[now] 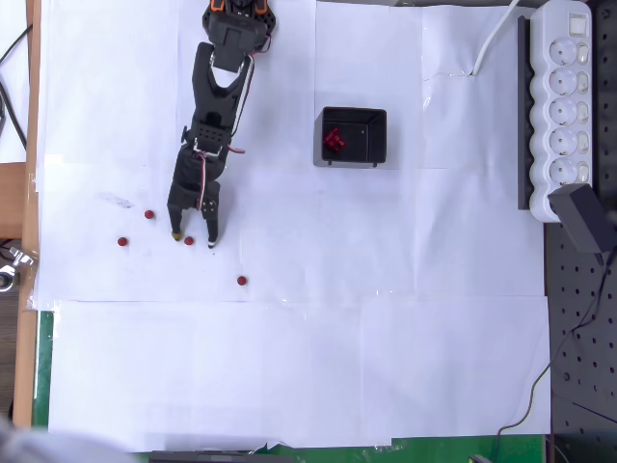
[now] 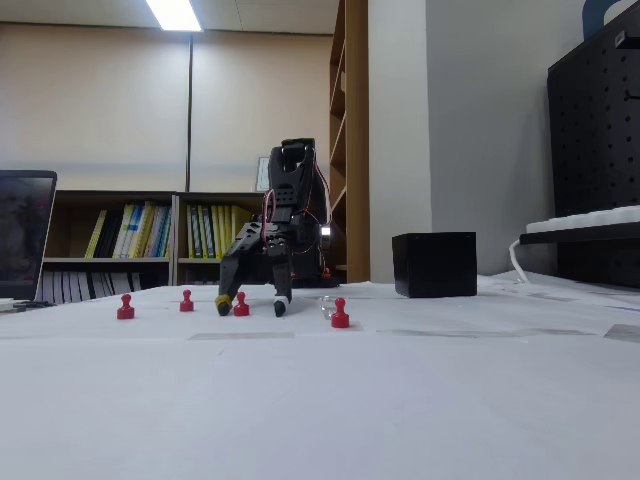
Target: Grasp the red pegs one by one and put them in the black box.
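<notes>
Four red pegs (image 1: 189, 241) are seen standing on the white paper (image 1: 386, 338), while several more are already heaped in the black box (image 1: 353, 137), well apart to the right in the overhead view; the gripper (image 1: 194, 241) is lowered to the sheet, spread wide, with one peg bracketed between its fingertips. A grasp is judged to be in hand; next the fingers must be closed squarely on that peg, then it is to be lifted and carried to the box.

White paper sheets (image 1: 386, 338) cover the desk (image 1: 37, 87). Directly on them lie four red pegs (image 1: 189, 241) in the left half of the overhead view, the black box (image 1: 353, 137) above centre, and a white power strip (image 1: 561, 96) at the upper right edge.
</notes>
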